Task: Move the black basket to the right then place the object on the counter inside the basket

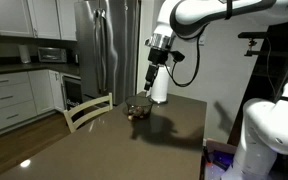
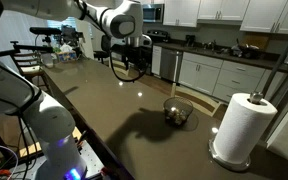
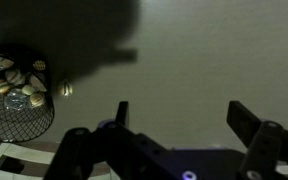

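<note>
gripper point(image 3: 184, 118): fingers spread wide, holding nothing, touching nothing, hangs above the counter point(image 3: 214, 60) | basket point(image 3: 14, 95): pale and brown bits inside; stands near one end edge of the desk, near the paper roll point(image 2: 242, 125) | small object point(image 3: 66, 88): on the counter just beside the basket | long bare surface runs toward the opposite end

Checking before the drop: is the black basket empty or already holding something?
Holding something: the wrist view shows pale and brownish bits lying inside the black basket, which sits upright on the counter.
</note>
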You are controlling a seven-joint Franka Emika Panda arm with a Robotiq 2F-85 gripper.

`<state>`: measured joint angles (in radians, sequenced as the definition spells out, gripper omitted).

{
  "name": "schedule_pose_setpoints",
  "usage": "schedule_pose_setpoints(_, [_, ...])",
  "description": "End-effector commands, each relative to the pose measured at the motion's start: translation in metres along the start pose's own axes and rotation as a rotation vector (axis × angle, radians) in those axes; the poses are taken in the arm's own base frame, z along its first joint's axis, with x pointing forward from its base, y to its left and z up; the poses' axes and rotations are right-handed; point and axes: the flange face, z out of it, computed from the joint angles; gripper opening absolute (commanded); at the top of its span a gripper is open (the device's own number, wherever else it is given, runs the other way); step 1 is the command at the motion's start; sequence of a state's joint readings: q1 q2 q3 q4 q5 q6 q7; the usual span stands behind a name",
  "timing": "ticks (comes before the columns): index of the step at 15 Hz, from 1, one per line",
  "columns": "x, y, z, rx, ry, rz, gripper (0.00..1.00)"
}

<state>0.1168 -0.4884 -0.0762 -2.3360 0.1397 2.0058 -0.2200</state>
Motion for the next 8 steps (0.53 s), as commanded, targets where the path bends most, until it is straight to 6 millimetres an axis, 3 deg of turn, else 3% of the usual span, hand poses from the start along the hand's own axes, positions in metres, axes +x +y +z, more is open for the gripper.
schedule_pose_setpoints(1, [0.0002, -0.0001, -0.0004, 0.000, -0.001, 0.000, 1.00])
schedule_pose_setpoints(8, [0.0055, 0.0018, 0.0052, -0.007, -0.006, 0.003, 1.00])
